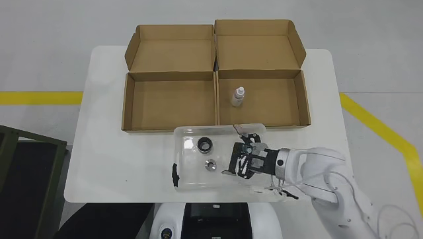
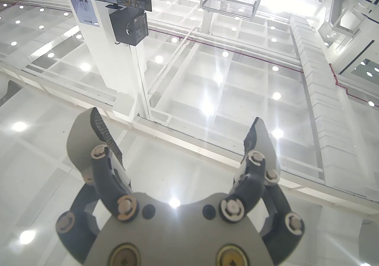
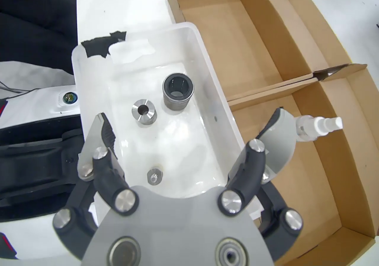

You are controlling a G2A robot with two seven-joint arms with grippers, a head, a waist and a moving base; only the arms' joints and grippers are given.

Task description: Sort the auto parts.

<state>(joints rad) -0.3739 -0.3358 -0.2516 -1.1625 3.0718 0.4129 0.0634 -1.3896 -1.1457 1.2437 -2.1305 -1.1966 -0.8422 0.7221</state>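
A clear plastic bin (image 1: 198, 129) stands at the table's front edge and holds three parts. In the right wrist view they are a black cylindrical bushing (image 3: 177, 95), a silver chamfered sleeve (image 3: 143, 111) and a small silver nut (image 3: 155, 176). My right gripper (image 3: 189, 114) hovers open over the bin's right half (image 1: 241, 160), with nothing between its fingers; the small nut lies below, close to its base. The bushing (image 1: 205, 145) and sleeve (image 1: 210, 166) sit farther left in the bin. My left gripper (image 2: 175, 119) is open and empty, pointing at the ceiling.
Two open cardboard boxes stand side by side behind the bin, the left box (image 1: 170, 103) bare inside. The right box (image 1: 277, 103) holds a small white spray bottle (image 1: 238, 96), upright near its left wall. Black tape (image 3: 100, 45) marks the bin's corner.
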